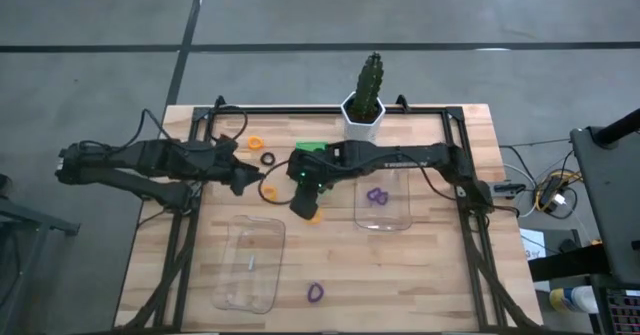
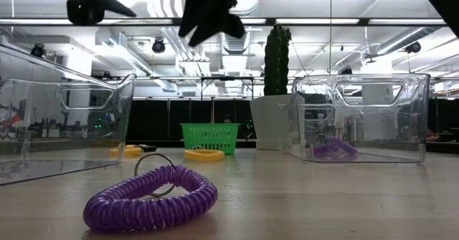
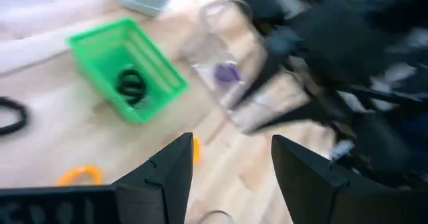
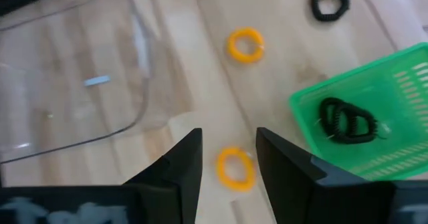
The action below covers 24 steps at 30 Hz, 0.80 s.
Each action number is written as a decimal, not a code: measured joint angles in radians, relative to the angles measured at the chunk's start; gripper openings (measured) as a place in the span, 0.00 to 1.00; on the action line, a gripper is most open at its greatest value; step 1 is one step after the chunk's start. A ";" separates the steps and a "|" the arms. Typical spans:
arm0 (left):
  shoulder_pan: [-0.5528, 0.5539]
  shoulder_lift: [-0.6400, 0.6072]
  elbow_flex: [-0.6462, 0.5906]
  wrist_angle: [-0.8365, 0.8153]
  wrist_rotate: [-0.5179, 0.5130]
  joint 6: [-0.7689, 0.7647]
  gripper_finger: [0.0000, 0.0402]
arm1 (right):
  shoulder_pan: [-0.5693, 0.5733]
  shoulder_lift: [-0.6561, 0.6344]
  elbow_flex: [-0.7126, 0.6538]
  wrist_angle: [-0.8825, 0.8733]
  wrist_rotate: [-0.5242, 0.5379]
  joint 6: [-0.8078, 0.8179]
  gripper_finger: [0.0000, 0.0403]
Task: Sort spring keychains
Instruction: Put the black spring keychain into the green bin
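My right gripper [image 4: 229, 160] is open above an orange keychain [image 4: 235, 167] that lies flat on the table between its fingers in the right wrist view. It also shows in the high view [image 1: 316, 215]. The gripper [image 2: 211, 11] stands well above the table and touches nothing. My left gripper [image 1: 246, 181] is open and empty, near a second orange keychain [image 1: 270, 190]. A third orange keychain [image 1: 255, 140] and a black one [image 1: 267, 159] lie farther back. Black keychains [image 4: 346, 120] lie in the green tray [image 4: 401, 70]. Purple keychains [image 1: 377, 196] lie in the right clear box [image 1: 400, 210]. One purple keychain [image 1: 316, 293] lies near the front edge.
A second clear box [image 1: 250, 263] stands at the front left, holding only a small label. A white pot with a cactus [image 1: 366, 110] stands at the far edge. My two arms reach close together over the table's middle. Bare wood lies at the front right.
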 joint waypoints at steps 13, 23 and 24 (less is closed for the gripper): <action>0.338 0.128 0.000 -0.063 0.222 0.023 0.49 | 0.065 -0.176 0.000 0.021 0.087 0.083 0.25; 0.558 0.318 0.000 -0.074 0.278 0.132 0.49 | 0.086 -0.290 0.000 0.053 0.176 0.040 0.21; 0.570 0.339 0.000 -0.074 0.287 0.132 0.49 | 0.088 -0.295 0.000 0.052 0.184 0.029 0.20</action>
